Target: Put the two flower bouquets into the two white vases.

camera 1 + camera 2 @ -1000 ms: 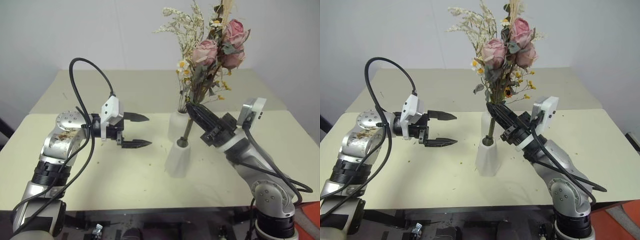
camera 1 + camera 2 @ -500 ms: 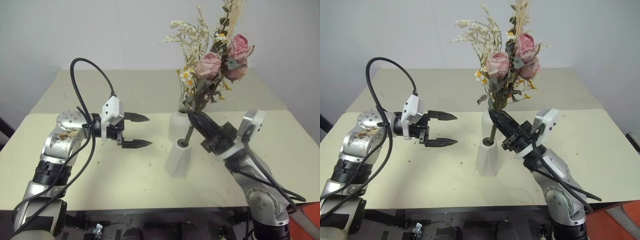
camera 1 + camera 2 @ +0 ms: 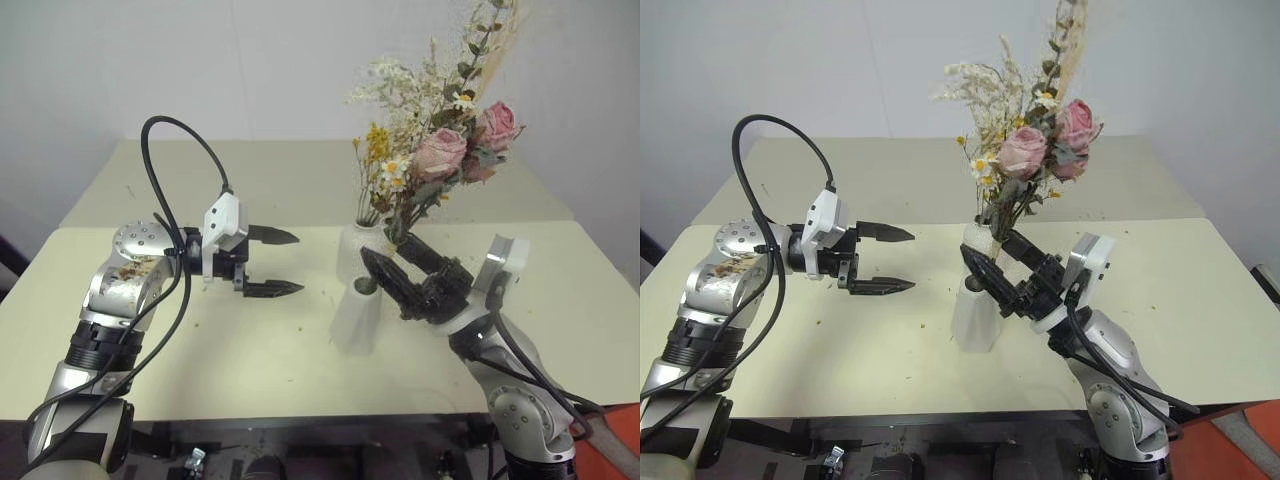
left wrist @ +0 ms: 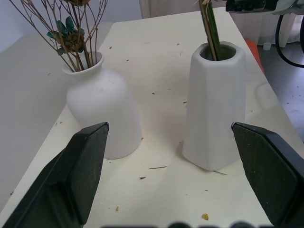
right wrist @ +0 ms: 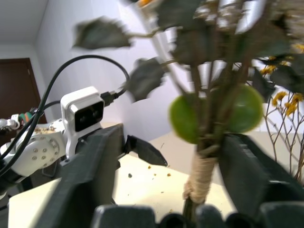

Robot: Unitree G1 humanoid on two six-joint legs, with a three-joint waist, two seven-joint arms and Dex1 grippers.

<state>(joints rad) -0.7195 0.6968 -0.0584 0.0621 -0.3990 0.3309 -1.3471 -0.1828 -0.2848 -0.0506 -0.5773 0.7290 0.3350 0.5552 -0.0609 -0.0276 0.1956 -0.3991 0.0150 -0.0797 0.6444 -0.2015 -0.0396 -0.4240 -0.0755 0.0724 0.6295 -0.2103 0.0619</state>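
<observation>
Roses (image 3: 455,150) now stood with their stems down in the taller white vase (image 3: 358,315), leaning toward one o'clock. The right gripper (image 3: 400,268), clamped on the stems a second earlier, had spread its fingers and released them. The rounder vase (image 4: 102,111) already held the yellow spray (image 3: 377,150). The left gripper (image 3: 280,262) hung apart and empty at nine o'clock. Both bouquets looked placed.

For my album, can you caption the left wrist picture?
Two white vases hold flower stems between open left jaws.
</observation>
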